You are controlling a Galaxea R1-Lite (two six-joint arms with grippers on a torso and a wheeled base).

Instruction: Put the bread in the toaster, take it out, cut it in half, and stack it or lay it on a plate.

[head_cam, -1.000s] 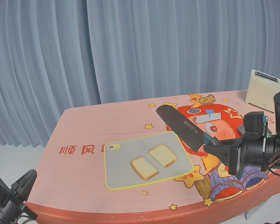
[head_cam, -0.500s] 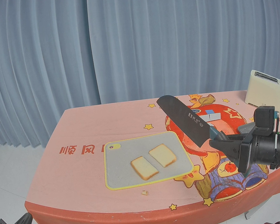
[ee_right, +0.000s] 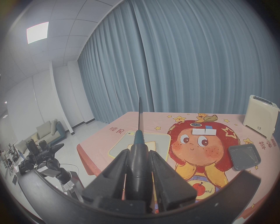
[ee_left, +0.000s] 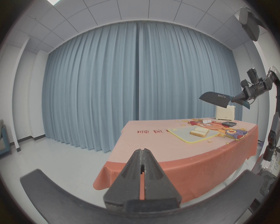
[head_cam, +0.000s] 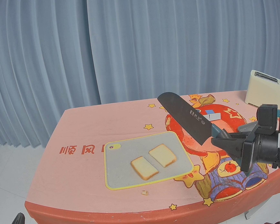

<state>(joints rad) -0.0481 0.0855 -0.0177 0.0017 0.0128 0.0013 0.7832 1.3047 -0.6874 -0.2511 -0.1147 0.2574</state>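
Head view, surface: we list a pink printed table (head_cam: 83, 132) bearing a grey, yellow-rimmed cutting board (head_cam: 118, 164).
Head view, bread: we find the front bread half (head_cam: 144, 168) and the rear bread half (head_cam: 162, 155) flat on the board, side by side with a narrow gap between them. A crumb (head_cam: 144, 192) lies on the cloth just off the board's near edge.
Head view, knife: the right gripper (head_cam: 220, 138) clamps the handle of a black knife (head_cam: 185, 116), its blade raised over the table to the right of the board.
Head view, room: we note a blue-grey curtain (head_cam: 108, 45) behind and a cream toaster (head_cam: 264, 90) at the far right corner.
Left wrist view, gripper: we see the left gripper (ee_left: 142, 153) pressed closed on nothing, low and well off the table.
Right wrist view, surface: a dark square plate (ee_right: 244, 156) sits near the toaster.
Right wrist view, room: we record a lit ceiling panel (ee_right: 37, 31) and a sofa (ee_right: 48, 128) by the far wall.
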